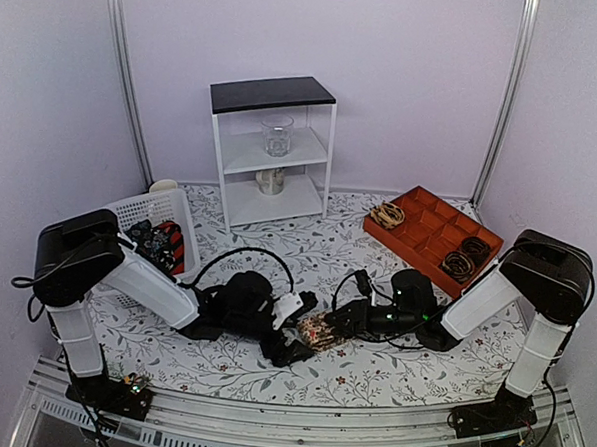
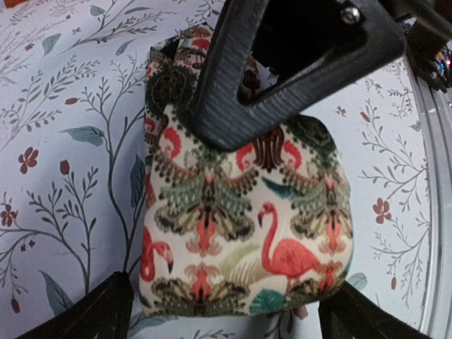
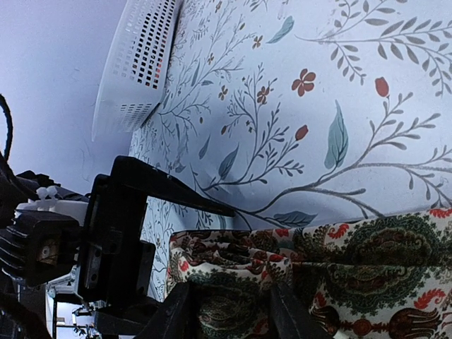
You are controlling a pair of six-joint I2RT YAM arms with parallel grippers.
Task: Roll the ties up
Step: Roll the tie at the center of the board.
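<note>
Our right fingers (image 3: 176,316) clench the soft tie (image 2: 240,219) roll, left fingers (image 2: 99,314) released either side; we'd squeeze its flanks gently

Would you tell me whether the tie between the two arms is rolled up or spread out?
Bundled up: the tie is a short, thick wad with layered edges; rolled or merely folded, cannot tell.
</note>
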